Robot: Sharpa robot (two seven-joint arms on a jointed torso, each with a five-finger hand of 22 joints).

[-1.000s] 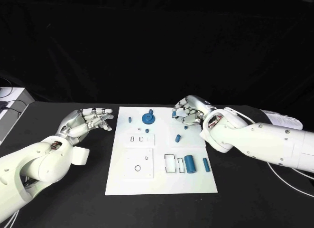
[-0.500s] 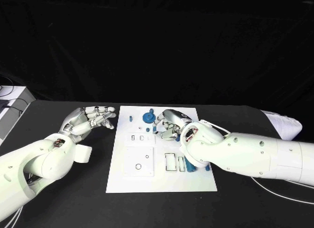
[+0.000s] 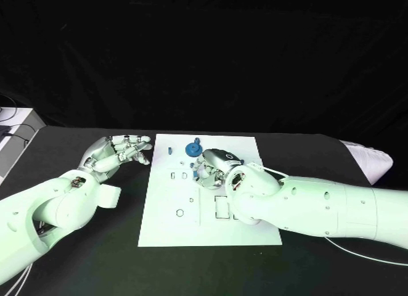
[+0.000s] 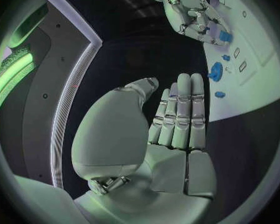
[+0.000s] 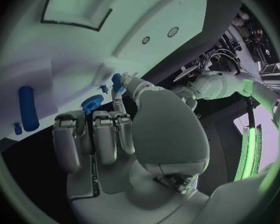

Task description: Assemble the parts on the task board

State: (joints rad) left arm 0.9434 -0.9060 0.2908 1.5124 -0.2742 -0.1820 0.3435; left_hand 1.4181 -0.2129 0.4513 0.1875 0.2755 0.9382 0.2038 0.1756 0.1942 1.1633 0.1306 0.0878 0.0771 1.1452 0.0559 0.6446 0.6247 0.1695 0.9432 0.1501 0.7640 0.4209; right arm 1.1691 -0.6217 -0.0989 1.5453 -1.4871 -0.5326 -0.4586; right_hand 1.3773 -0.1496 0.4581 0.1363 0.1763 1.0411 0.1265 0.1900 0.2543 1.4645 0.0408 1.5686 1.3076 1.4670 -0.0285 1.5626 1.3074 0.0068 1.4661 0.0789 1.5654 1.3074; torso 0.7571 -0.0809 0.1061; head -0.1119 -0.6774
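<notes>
The white task board (image 3: 169, 228) lies in the middle of the black table. My right hand (image 3: 218, 168) hovers over its far half and pinches a small blue part (image 5: 117, 82) at its fingertips, the same part (image 4: 224, 36) showing in the left wrist view. A blue gear (image 3: 194, 148) and a small blue peg (image 3: 169, 152) sit near the board's far edge. A blue cylinder (image 5: 28, 108) lies on the board behind the right hand. My left hand (image 3: 119, 153) hangs beside the board's far left corner, fingers apart, holding nothing.
Small rectangular slots (image 3: 178, 176) and an oval hole (image 3: 179, 213) mark the board's left half. A white box (image 3: 8, 132) with cables stands at the table's left edge. A white object (image 3: 368, 157) lies at the far right.
My right hand has swung from the board's far right corner leftward over the board's middle, its arm now covering the blue pieces on the right side. The left hand has barely moved.
</notes>
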